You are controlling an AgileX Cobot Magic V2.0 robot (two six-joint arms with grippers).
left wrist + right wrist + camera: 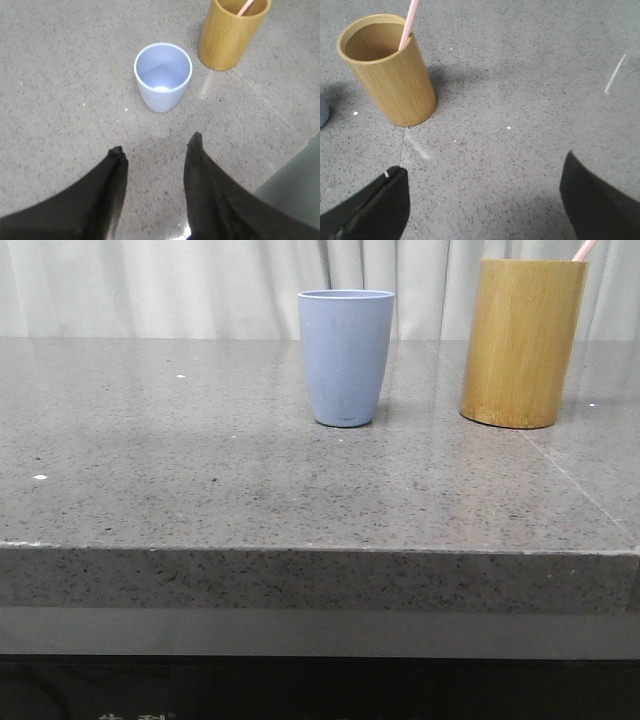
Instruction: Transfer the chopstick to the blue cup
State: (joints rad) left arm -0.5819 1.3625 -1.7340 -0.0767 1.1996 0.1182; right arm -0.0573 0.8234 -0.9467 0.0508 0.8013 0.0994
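The blue cup (346, 357) stands upright and empty at the middle of the grey stone table; it also shows in the left wrist view (163, 76). To its right stands a bamboo cylinder (522, 342) with a pale pink chopstick (584, 249) leaning out of it, seen too in the right wrist view (409, 22) and the left wrist view (245, 7). My left gripper (156, 145) is open and empty, above the table short of the cup. My right gripper (480, 170) is wide open and empty, to the right of the bamboo cylinder (390, 70). Neither gripper shows in the front view.
The table's front edge (320, 550) runs across the front view. A white curtain (150, 285) hangs behind the table. The table's front edge (295, 165) shows in the left wrist view. The blue cup's edge (322, 112) peeks in beside the bamboo cylinder.
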